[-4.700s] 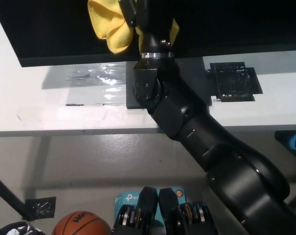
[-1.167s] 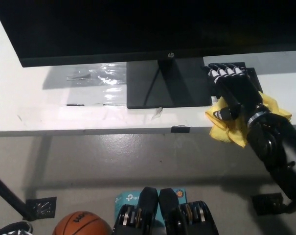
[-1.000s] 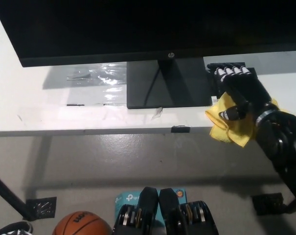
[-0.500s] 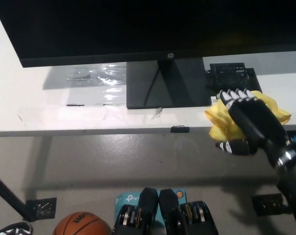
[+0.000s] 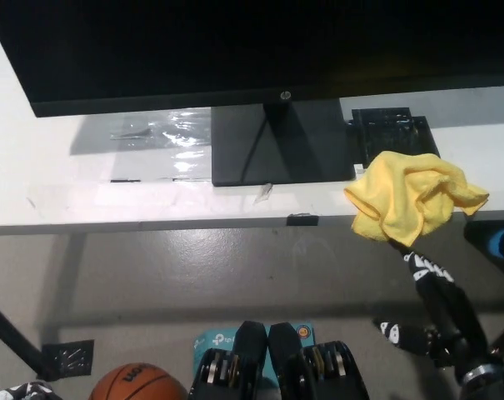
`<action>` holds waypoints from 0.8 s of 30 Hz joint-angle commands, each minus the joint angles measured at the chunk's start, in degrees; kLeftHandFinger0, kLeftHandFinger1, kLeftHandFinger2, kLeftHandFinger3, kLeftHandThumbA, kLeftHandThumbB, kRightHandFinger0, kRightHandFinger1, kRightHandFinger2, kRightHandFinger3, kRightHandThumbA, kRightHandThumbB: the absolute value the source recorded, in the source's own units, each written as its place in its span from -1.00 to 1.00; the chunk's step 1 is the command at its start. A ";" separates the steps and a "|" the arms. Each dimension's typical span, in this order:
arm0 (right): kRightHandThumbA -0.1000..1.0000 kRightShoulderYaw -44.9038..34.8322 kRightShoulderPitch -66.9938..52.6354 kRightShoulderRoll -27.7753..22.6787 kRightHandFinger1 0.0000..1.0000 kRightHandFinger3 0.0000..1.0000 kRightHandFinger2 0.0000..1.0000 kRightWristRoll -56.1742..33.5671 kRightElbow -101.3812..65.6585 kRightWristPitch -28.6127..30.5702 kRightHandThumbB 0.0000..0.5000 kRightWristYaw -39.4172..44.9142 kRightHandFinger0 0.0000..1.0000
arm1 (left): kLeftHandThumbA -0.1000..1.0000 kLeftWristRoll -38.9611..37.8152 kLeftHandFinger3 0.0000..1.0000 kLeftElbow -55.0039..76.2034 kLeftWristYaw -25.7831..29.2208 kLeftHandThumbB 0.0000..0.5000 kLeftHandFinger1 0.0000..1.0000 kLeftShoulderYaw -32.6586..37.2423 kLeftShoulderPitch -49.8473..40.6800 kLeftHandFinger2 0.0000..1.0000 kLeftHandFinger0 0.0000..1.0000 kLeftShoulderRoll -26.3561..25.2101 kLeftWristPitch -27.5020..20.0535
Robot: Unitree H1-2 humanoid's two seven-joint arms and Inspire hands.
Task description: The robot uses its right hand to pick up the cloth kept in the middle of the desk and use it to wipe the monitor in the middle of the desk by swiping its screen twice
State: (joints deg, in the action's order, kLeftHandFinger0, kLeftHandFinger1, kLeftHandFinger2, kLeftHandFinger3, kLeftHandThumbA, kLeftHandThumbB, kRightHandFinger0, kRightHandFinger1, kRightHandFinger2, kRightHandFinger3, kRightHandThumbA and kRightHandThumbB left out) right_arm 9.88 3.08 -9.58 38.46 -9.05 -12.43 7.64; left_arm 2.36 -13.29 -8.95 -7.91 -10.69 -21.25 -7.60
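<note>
1. Since half a second ago the right robot hand (image 5: 439, 321) has pulled back off the cloth and dropped below the tabletop edge; the whole view also shifted slightly left, which is camera motion, not the things moving.
2. Right robot hand now sits low at bottom right, over the floor, released and holding nothing, fingers (image 5: 425, 268) extended and spread, tips pointing up toward the cloth.
3. Left robot hand is not in view.
4. Yellow cloth (image 5: 411, 192) lies bunched just beyond the fingertips, on the front edge of the tabletop (image 5: 85, 196), one corner hanging over the edge. No contact with the hand that I can see.
5. Monitor stand base (image 5: 281, 150) is farther out and toward the robot's left of the hand; a black mat (image 5: 389, 129) sits just behind the cloth.
6. Monitor (image 5: 235, 50) is farthest, well beyond the hand, screen dark.
7. Step judged: wiping looks finished and the cloth has been set down, with the arm retracting. Next move likely only calls for bringing the hand to rest clear of the tabletop without snagging the overhanging cloth corner.
</note>
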 commanded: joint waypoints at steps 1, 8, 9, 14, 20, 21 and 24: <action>0.42 -3.47 0.45 3.89 1.00 1.00 1.00 -7.91 5.89 12.76 -0.67 -11.08 1.00 | 0.39 0.34 -1.00 1.18 1.40 1.00 0.34 -1.08 -0.02 -0.91 0.37 -1.45 -1.33; 0.34 -5.44 0.63 5.37 1.00 1.00 1.00 -11.11 10.30 16.42 -0.56 -11.25 1.00 | 0.34 -1.76 -1.00 0.85 0.75 1.00 0.34 -1.79 0.42 -0.86 0.37 -1.09 -0.81; 0.36 -5.48 0.69 5.31 1.00 1.00 1.00 -11.13 10.74 16.60 -0.55 -11.21 1.00 | 0.36 -1.48 -1.00 0.80 0.84 1.00 0.33 -1.75 0.44 -0.86 0.36 -1.14 -0.97; 0.29 -5.47 0.67 5.45 1.00 1.00 1.00 -13.37 12.75 16.71 -0.53 -9.81 0.94 | 0.38 -1.44 -1.00 1.91 0.99 1.00 0.36 -2.20 0.27 -0.88 0.40 -0.58 0.31; 0.32 -6.33 2.65 5.87 1.00 1.00 1.00 -19.03 15.42 14.47 -0.57 -6.83 0.93 | 0.39 -2.73 -0.99 2.64 0.66 1.00 0.41 -3.28 0.81 -0.85 0.45 -0.18 1.72; 0.28 -6.61 2.71 5.88 1.00 1.00 1.00 -20.29 15.38 14.46 -0.62 -6.38 0.73 | 0.41 -3.23 -1.00 2.43 0.61 1.00 0.39 -3.51 0.99 -0.87 0.44 0.00 1.55; 0.28 -6.54 2.95 5.59 0.99 1.00 1.00 -21.23 15.85 14.50 -0.64 -6.35 0.58 | 0.43 -3.83 -1.00 2.56 0.68 1.00 0.41 -4.00 1.24 -0.85 0.46 0.34 2.68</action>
State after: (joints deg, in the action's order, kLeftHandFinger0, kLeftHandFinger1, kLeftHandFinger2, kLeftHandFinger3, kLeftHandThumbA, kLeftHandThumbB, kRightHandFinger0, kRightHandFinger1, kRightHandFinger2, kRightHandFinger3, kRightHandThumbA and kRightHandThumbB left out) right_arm 4.11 4.38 -4.18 21.95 6.95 -0.04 0.53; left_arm 0.61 -12.39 -8.95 -10.77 -10.00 -20.68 -6.02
